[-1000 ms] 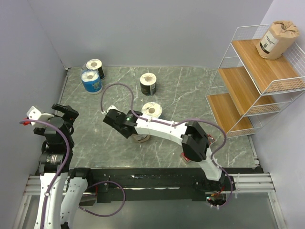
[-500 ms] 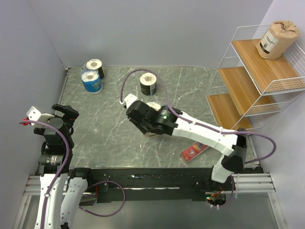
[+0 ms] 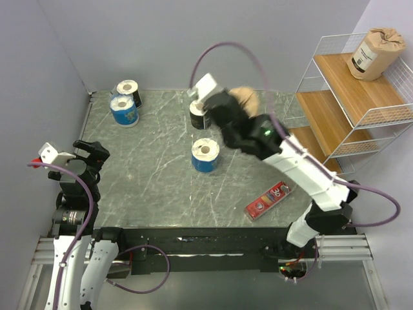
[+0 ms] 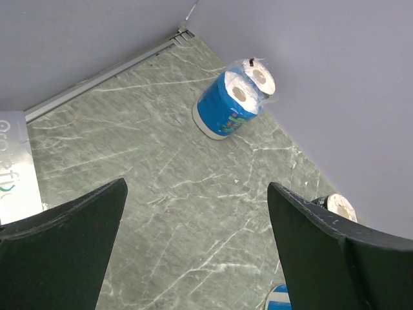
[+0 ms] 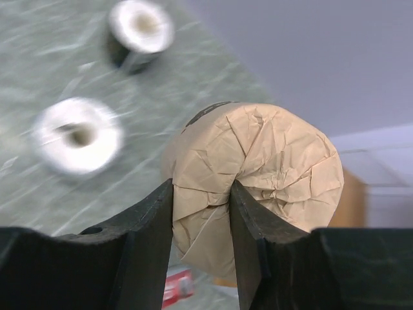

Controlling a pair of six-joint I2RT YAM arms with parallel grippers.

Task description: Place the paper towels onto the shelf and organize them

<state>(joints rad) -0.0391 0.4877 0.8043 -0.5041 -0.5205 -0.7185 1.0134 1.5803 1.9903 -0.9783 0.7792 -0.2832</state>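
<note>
A brown kraft paper towel roll [image 3: 249, 98] [image 5: 271, 165] hangs in the air above the back of the table, and my right gripper [image 3: 236, 105] [image 5: 201, 187] is shut on a fold of its wrapper. A second brown roll [image 3: 375, 53] stands on the top tier of the shelf [image 3: 335, 110] at the right. One blue roll [image 3: 205, 155] [image 5: 77, 135] stands mid-table, with a black roll [image 3: 199, 116] [image 5: 139, 29] behind it. Another blue roll [image 3: 124, 111] [image 4: 229, 106] and black roll [image 3: 129, 89] [image 4: 261, 76] sit in the back left corner. My left gripper [image 3: 87, 152] [image 4: 197, 245] is open at the left, holding nothing.
A flat red box [image 3: 268, 200] [image 5: 177, 287] lies near the front edge, right of centre. Grey walls close the table at the back and on the left. The shelf's two lower tiers carry nothing.
My right arm has lifted the brown roll from the front middle of the table and swung it back and right, toward the shelf, uncovering the mid-table blue roll. The left arm has stayed still.
</note>
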